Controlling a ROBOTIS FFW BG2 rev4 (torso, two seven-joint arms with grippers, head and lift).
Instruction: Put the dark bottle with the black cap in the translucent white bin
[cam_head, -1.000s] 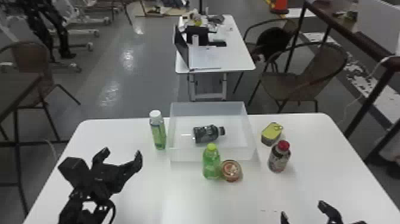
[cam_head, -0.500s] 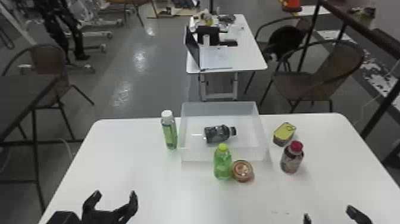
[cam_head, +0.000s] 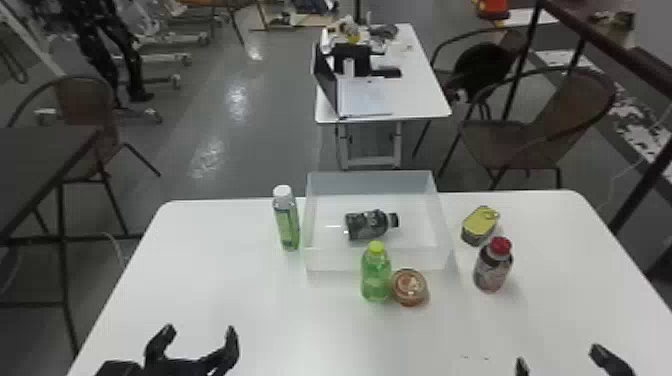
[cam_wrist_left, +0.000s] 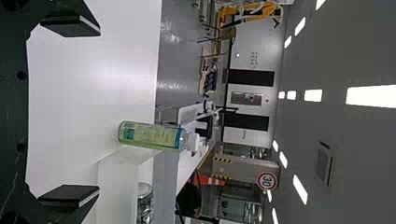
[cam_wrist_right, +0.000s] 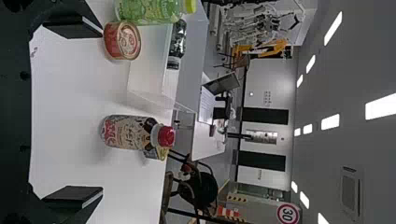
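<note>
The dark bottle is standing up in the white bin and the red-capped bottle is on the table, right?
No, the head view shows the dark bottle lying down in the bin, not standing. The red-capped bottle is on the table.

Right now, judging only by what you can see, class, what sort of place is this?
Probably a robotics lab or workshop: a yellow robotic arm stands in the background, an open laptop sits on a far table, and a traffic cone stands beyond.
</note>
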